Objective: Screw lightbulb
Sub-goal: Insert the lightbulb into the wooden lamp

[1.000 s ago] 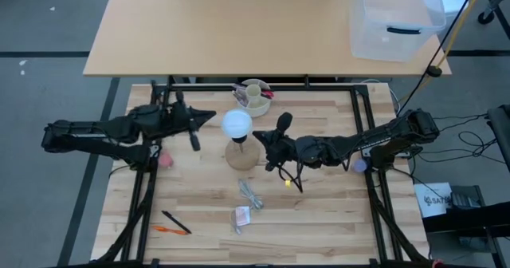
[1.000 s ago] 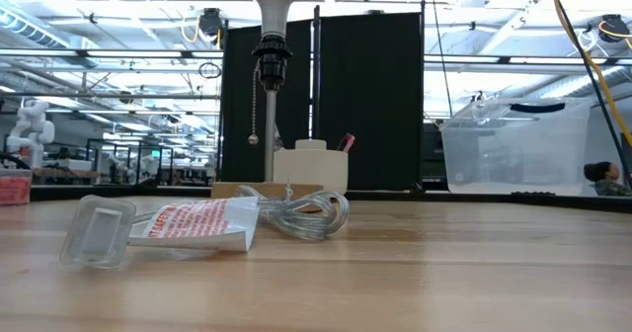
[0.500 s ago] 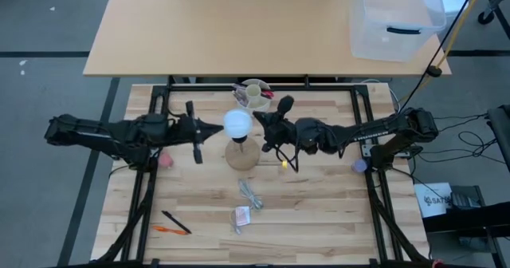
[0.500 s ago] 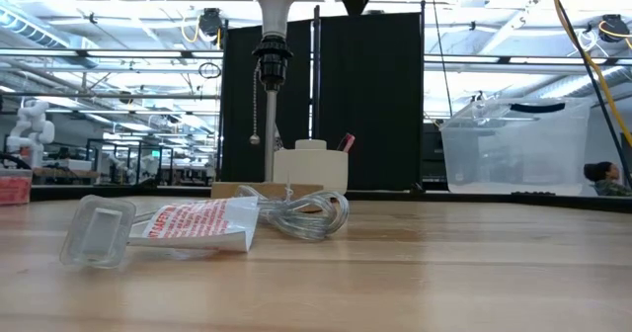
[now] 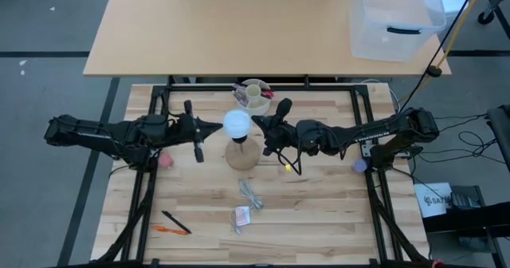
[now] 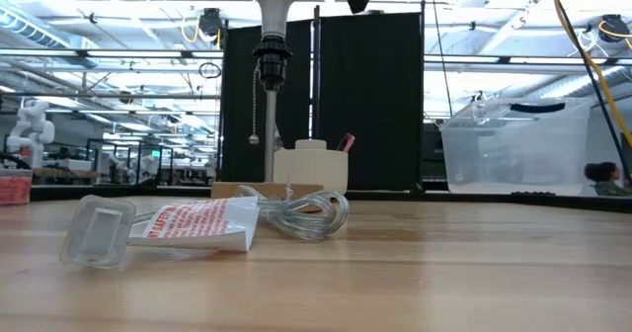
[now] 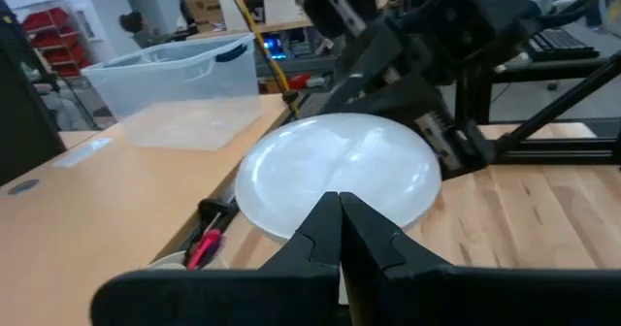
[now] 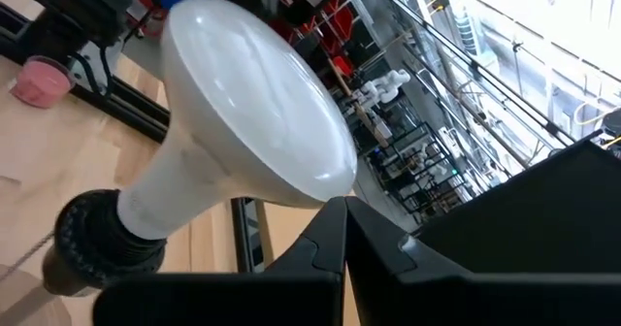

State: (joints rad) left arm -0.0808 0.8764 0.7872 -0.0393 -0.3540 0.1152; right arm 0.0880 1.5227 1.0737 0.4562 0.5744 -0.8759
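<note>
Lightbulb [image 5: 237,124] sits upright in the black socket [image 6: 271,53]. Left gripper [image 5: 217,126] and right gripper [image 5: 255,121] flank it, both pinched closed on nothing.

A butcher-block wooden worktable [image 5: 319,212] stands on a grey floor [image 5: 48,212]. Just beyond the worktable sits a plain tan desk [image 5: 239,29] holding a clear plastic bin [image 5: 394,21]. Behind the desk hangs a black curtain panel [image 6: 370,95], with a bright, open workshop and ceiling trusses beyond.
</note>
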